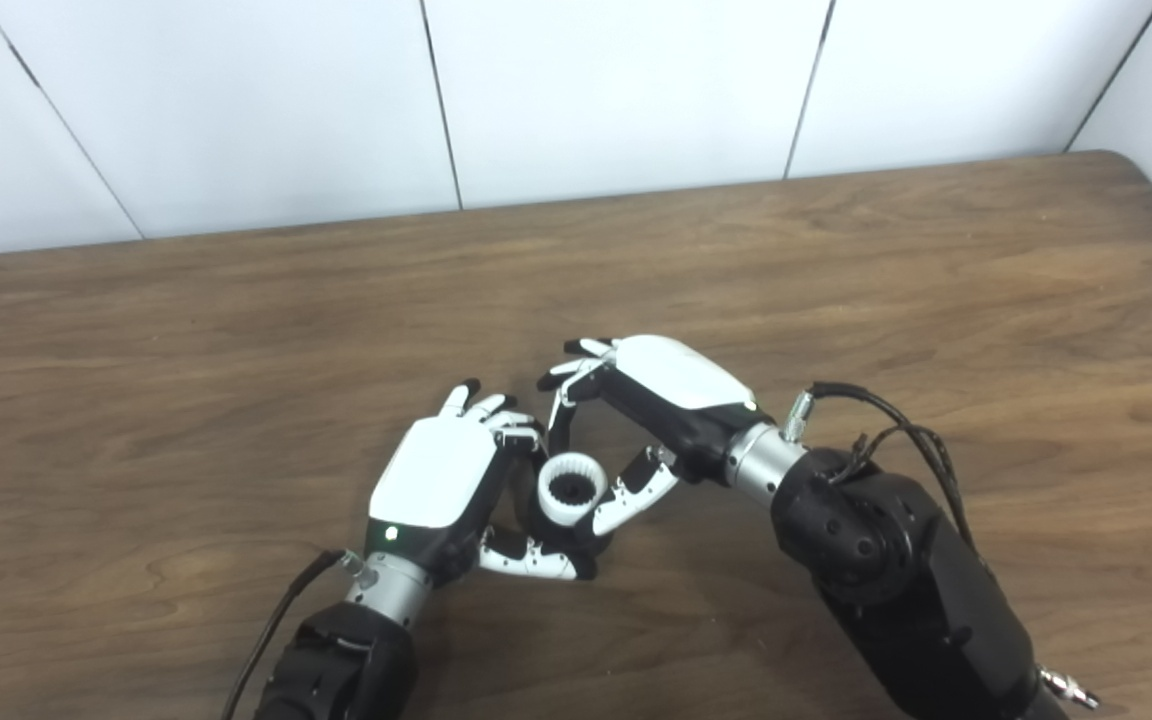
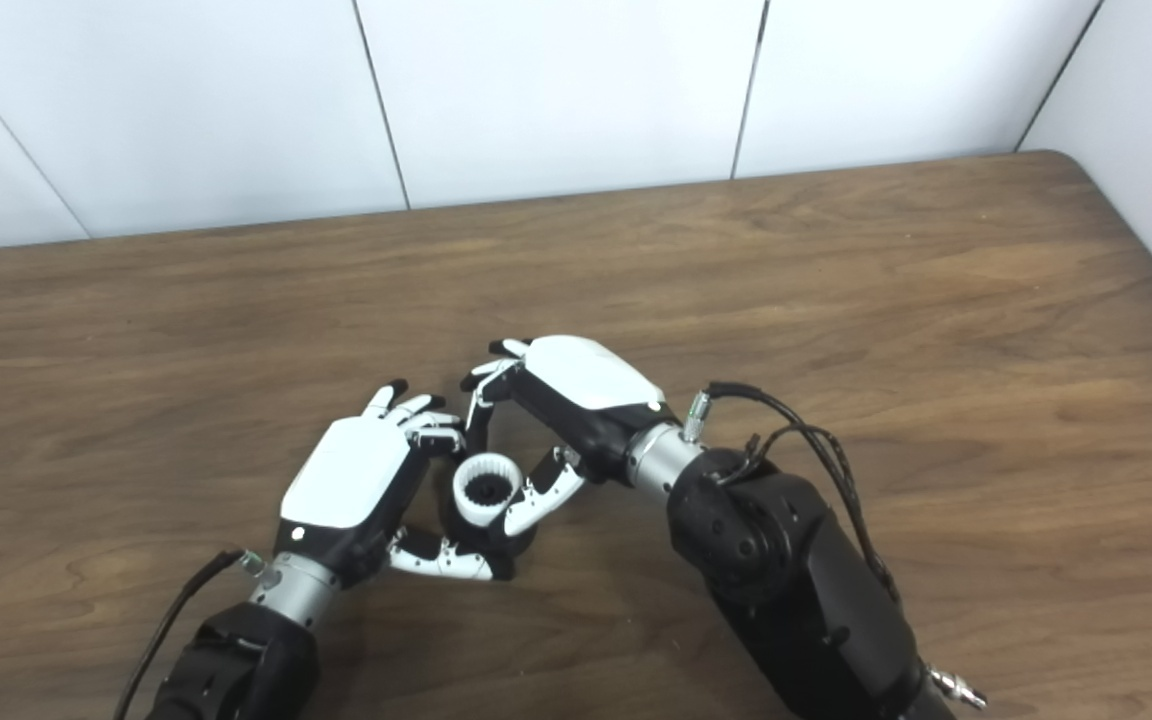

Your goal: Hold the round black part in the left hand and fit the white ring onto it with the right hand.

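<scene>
Left eye view: both hands meet near the middle of the brown wooden surface (image 1: pixel 836 260), toward its near edge. The left hand (image 1: pixel 446 480) lies palm-inward, its fingers curled round the far side and its thumb hooked under the near side of the round black part (image 1: pixel 568 490), which it holds just above the wood. The white ring (image 1: pixel 570 487) sits on top of that part, its ribbed inner face showing (the dark core is visible through its hole). The right hand (image 1: pixel 651 400) comes in from the right, fingers partly bent; its thumb touches the ring's right rim, while the other fingers arch over the far side. Whether they press the ring I cannot tell.

Right eye view: the same cluster appears a little further left. The ring (image 2: pixel 487 488) is framed between the left hand (image 2: pixel 351 480) and the right hand (image 2: pixel 576 395), the black part (image 2: pixel 485 492) largely hidden beneath it. Black cables loop over the right forearm (image 2: pixel 786 570).
</scene>
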Robot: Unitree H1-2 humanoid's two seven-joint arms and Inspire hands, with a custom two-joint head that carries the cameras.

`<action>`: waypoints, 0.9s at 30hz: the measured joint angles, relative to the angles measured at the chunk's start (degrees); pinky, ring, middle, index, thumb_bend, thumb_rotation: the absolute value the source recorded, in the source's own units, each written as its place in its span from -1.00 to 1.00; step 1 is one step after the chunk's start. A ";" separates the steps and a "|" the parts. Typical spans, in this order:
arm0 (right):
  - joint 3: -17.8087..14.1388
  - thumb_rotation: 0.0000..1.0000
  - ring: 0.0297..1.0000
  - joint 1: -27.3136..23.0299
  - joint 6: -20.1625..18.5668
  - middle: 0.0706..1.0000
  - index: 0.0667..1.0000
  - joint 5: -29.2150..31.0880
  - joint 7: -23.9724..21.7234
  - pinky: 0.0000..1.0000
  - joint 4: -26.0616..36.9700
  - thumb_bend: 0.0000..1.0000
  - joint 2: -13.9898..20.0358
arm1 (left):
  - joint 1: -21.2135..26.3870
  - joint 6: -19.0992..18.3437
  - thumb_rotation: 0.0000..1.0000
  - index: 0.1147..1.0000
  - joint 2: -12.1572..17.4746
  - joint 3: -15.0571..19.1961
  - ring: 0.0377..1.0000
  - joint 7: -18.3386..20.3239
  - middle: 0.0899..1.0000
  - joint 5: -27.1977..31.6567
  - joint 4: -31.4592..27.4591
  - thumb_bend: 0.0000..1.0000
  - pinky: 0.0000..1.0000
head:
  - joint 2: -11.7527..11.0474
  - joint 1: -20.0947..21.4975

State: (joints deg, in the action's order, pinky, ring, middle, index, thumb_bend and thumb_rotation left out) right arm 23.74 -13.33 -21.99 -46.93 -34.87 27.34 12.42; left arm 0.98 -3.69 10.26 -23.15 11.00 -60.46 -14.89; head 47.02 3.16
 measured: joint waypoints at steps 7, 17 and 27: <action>-0.07 -0.74 0.94 0.06 -0.04 0.66 -0.11 -0.04 -0.01 1.00 0.00 0.05 0.21 | 0.00 0.00 -0.89 -0.17 -0.04 -0.01 0.79 -0.03 0.50 0.00 0.00 0.05 1.00 | -0.09 0.00; -0.19 -0.74 0.93 0.32 0.01 0.65 -0.11 0.05 0.33 1.00 -0.24 0.05 0.37 | 0.00 0.01 -0.89 -0.17 -0.05 -0.06 0.78 -0.16 0.50 0.00 0.01 0.05 1.00 | -0.18 0.26; -0.13 -0.74 0.92 0.92 1.19 0.65 -0.11 0.21 1.16 1.00 -1.78 0.05 0.32 | 0.00 0.00 -0.89 -0.17 -0.20 -0.14 0.79 -0.20 0.50 -0.02 0.02 0.05 1.00 | -0.35 0.35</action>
State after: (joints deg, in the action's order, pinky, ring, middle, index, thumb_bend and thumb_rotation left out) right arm 23.62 -12.40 -20.80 -46.72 -33.71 25.56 12.74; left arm 0.98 -3.69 10.06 -23.28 10.80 -60.48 -14.87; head 46.67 3.52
